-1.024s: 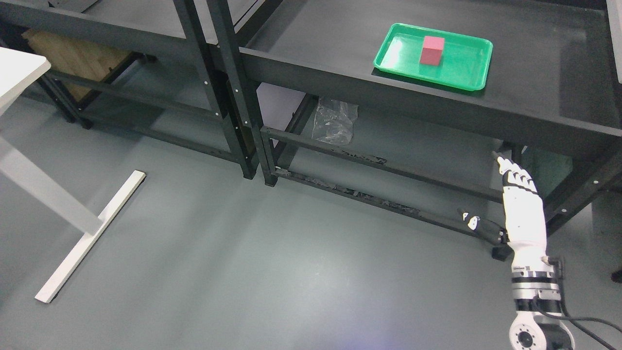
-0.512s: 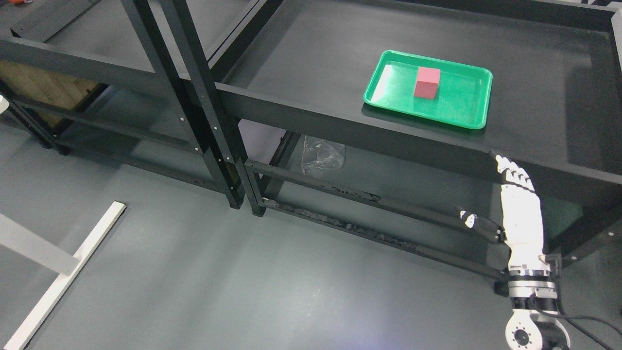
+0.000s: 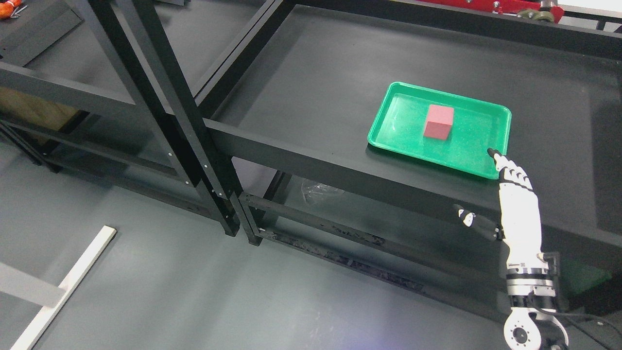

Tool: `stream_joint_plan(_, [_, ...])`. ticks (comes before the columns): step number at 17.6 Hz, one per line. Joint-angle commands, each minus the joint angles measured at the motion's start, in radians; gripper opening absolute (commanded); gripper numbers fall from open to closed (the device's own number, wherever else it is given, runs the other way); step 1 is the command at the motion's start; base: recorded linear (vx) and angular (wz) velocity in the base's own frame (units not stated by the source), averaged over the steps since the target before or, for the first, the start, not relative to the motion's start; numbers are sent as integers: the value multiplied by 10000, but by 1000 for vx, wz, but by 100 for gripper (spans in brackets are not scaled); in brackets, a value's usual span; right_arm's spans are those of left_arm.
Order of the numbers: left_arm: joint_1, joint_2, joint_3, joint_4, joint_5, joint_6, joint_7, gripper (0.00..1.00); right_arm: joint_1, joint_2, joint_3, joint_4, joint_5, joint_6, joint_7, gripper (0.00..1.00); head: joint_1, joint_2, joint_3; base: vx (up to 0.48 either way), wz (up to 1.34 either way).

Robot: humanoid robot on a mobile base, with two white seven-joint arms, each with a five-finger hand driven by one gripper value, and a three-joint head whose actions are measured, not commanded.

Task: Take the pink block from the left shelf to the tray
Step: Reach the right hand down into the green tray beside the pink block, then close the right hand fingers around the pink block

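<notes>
A pink block (image 3: 439,122) sits upright inside a green tray (image 3: 398,146) on the black shelf deck. My right hand (image 3: 515,194) rises from the lower right, white with dark fingertips, its fingers straight and its thumb spread to the left. It holds nothing and hangs in front of the shelf's front edge, its fingertips (image 3: 494,154) overlapping the tray's near right corner in the picture. The left arm is out of view.
The black shelf (image 3: 311,82) has a raised front rail (image 3: 301,155). Dark uprights (image 3: 165,112) divide it from a second shelf unit on the left. A crumpled clear plastic bag (image 3: 316,187) lies on the lower level. A white table foot (image 3: 63,287) crosses the grey floor at lower left.
The whole picture has shifted: the camera has tilted up and moved closer, so shelf and tray appear lower and larger. The right hand stays open in nearly the same place in the picture.
</notes>
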Motion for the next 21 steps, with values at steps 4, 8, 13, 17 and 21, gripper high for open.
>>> stream_joint_plan(4, [93, 175, 0, 0, -15, 33, 7, 100, 40, -216, 39, 13, -54, 131, 520, 100, 0, 0, 0, 257, 3])
stream_joint_plan(8, [93, 175, 0, 0, -15, 18, 7, 100, 71, -231, 131, 105, -8, 223, 1211, 100, 0, 0, 0, 250, 0])
stream_joint_plan(13, [93, 175, 0, 0, -15, 18, 7, 100, 56, -293, 239, 244, -8, 546, 1963, 100, 0, 0, 0, 220, 20])
stream_joint_plan(17, [93, 175, 0, 0, -15, 18, 7, 100, 56, -339, 254, 305, 100, 546, 2147, 100, 0, 0, 0, 196, 22])
stream_joint_plan(21, [93, 175, 0, 0, -15, 18, 7, 100, 56, -568, 331, 458, 115, 637, 2316, 100, 0, 0, 0, 155, 4])
